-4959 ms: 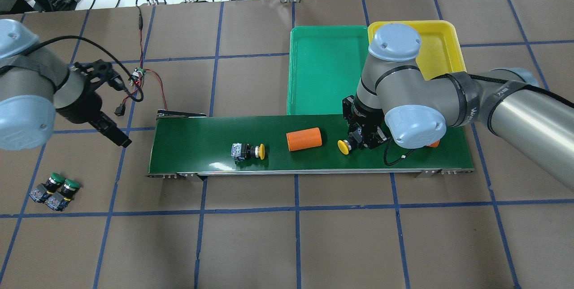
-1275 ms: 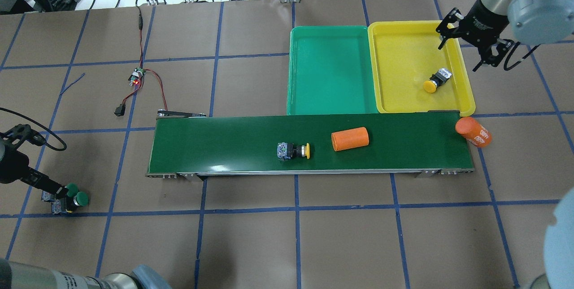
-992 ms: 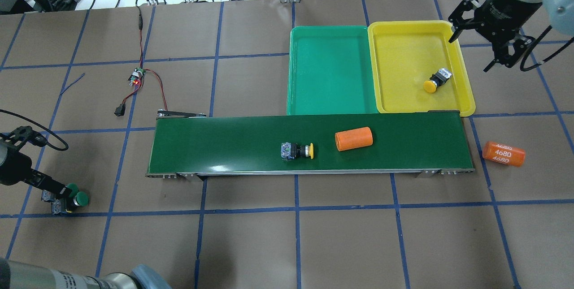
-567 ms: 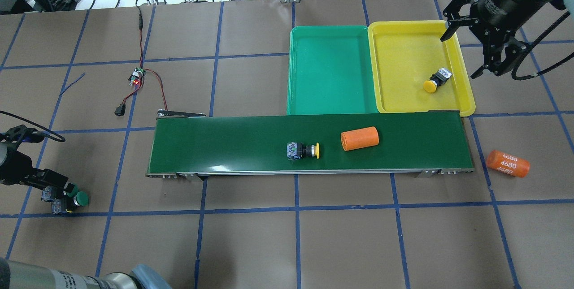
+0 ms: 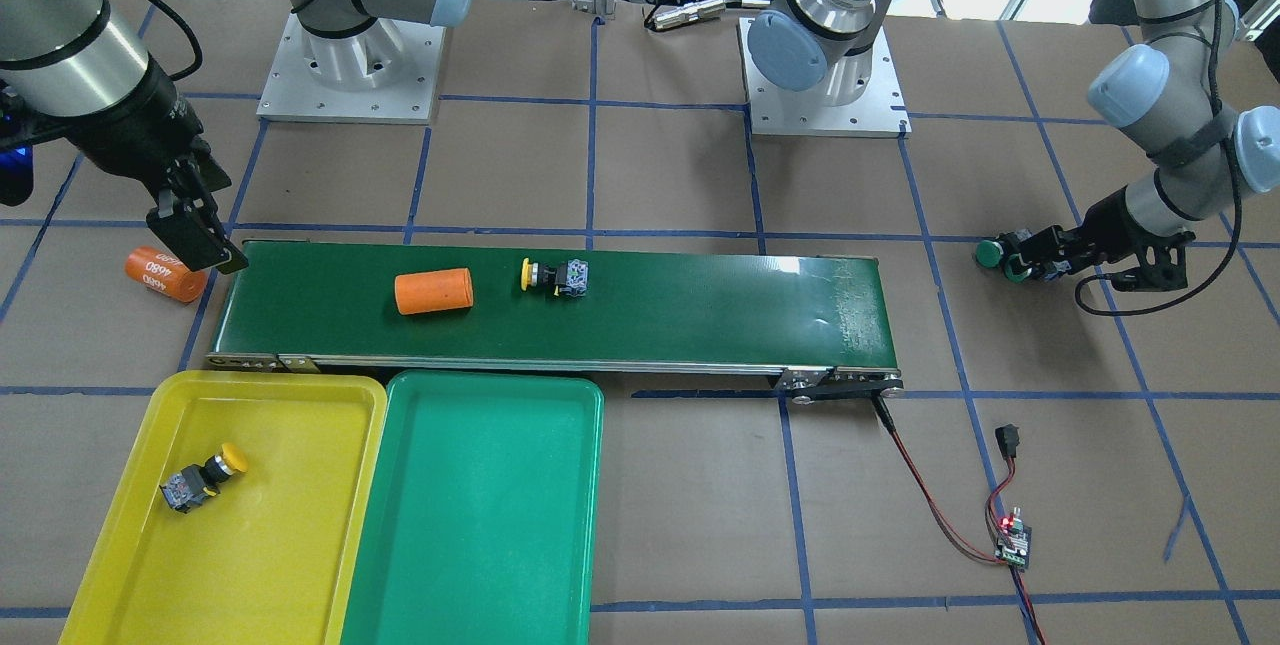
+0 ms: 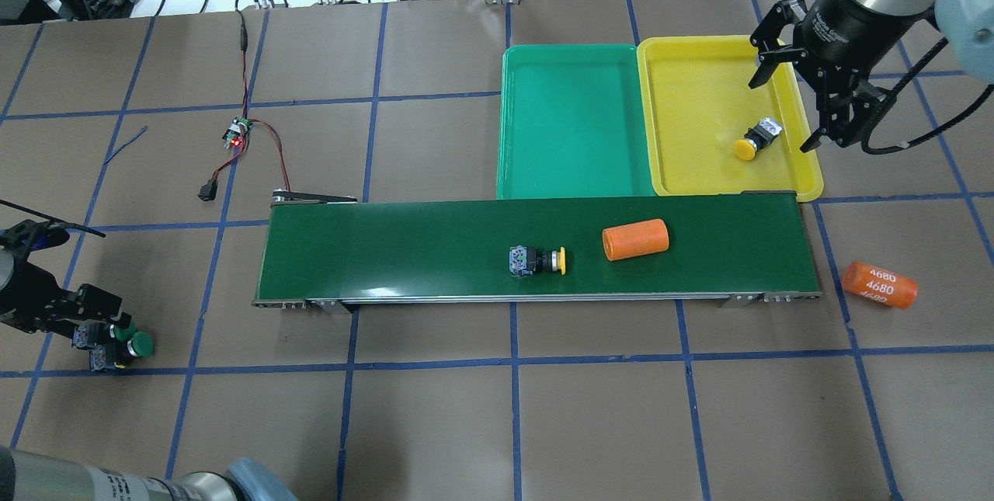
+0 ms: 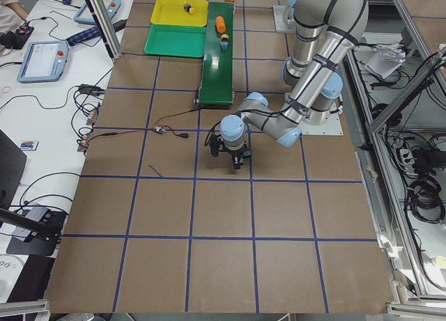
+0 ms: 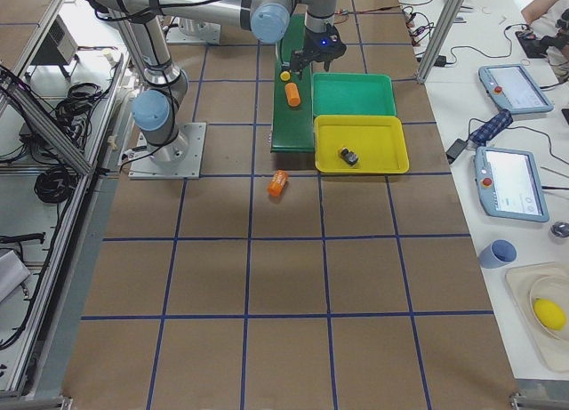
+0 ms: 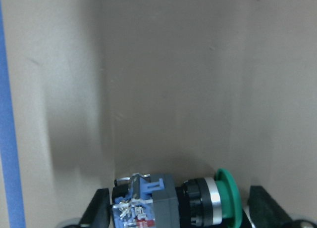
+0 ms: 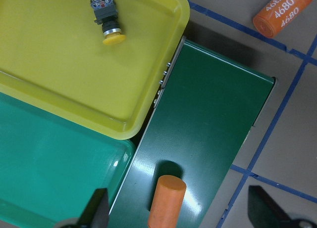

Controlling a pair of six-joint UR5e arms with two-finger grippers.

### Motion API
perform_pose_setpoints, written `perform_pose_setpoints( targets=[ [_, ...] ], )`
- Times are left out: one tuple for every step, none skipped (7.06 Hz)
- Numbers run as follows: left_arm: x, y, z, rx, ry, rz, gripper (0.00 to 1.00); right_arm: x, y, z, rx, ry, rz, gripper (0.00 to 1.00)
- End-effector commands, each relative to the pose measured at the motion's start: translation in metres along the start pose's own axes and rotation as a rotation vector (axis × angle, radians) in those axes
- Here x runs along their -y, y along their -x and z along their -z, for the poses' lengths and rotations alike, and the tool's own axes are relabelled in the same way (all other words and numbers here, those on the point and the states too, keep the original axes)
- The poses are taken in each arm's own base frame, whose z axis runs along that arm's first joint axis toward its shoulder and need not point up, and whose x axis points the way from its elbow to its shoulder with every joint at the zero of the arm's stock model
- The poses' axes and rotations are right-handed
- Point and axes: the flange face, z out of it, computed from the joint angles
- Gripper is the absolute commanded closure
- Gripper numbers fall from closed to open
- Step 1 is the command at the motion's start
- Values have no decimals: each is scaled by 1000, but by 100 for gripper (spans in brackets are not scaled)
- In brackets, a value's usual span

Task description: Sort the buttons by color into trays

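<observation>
At the far left end of the bench, my left pincer is down at bench level astride one green button, which lies on its side. The wrist view shows one finger close by the black body and the other just off the cap with a sliver of bench between, so I read the jaws as spread and not yet clamped. They line up along the button's length, which I judge will squeeze it from cap to body end and not across the round cap. The second green button lies right beside it, so closing may nudge it. Across the bench, my right pincer hangs spread wide and empty above the outer side of the yellow tray, where one yellow button lies sorted. No button lies in the green tray yet. The other yellow button lies on the conveyor belt near an orange cylinder. A cylinder marked 4680 lies on the bench off the belt's end. I judge the right arm is poised high so it can drop onto that yellow button next.
</observation>
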Motion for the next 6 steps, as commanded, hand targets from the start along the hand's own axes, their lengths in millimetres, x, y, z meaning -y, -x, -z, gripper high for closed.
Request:
perform_pose_setpoints(
  targets=[
    [0, 0, -2, -3, 1, 7, 37, -5, -9, -3, -20, -9, -15, 0],
    [0, -1, 5, 9, -8, 5, 42, -16, -20, 8, 0, 0, -136, 0],
    [2, -8, 21, 18, -18, -5, 42, -29, -27, -5, -3, 21, -167, 0],
    [13, -29, 40, -16, -60, -38, 42, -45, -30, -19, -15, 60, -158, 0],
    [22, -62, 65, -38, -37, -72, 42, -50, -37, -21, -12, 57, -216, 0],
    [28, -104, 91, -40, -7, -8, 42, -51, -36, -19, -4, 56, -222, 0]
  ],
)
